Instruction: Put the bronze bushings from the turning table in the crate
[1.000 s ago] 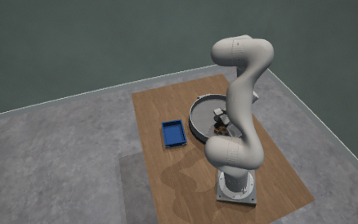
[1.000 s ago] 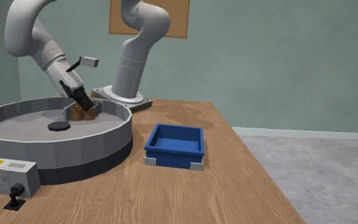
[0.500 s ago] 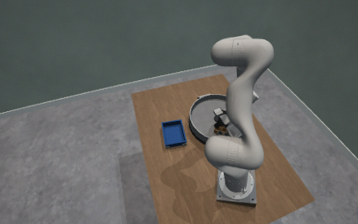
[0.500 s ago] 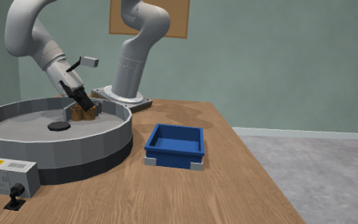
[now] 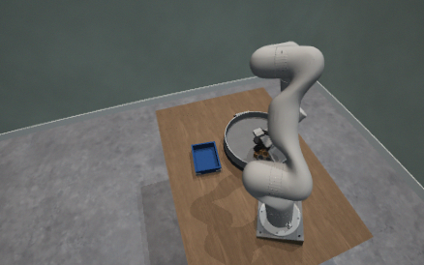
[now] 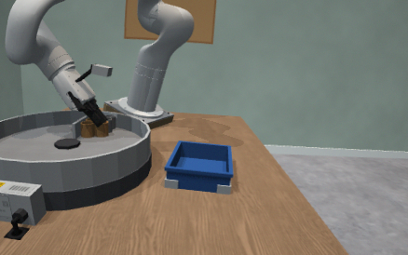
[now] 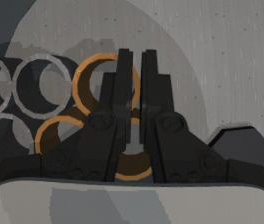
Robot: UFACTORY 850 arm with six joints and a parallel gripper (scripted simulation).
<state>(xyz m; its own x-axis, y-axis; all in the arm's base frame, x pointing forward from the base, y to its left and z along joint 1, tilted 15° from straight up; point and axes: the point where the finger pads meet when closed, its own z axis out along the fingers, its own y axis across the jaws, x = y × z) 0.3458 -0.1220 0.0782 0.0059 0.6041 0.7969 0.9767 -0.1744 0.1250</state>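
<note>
Crate [image 5: 206, 159] [image 6: 199, 183] plain deep blue.
</note>
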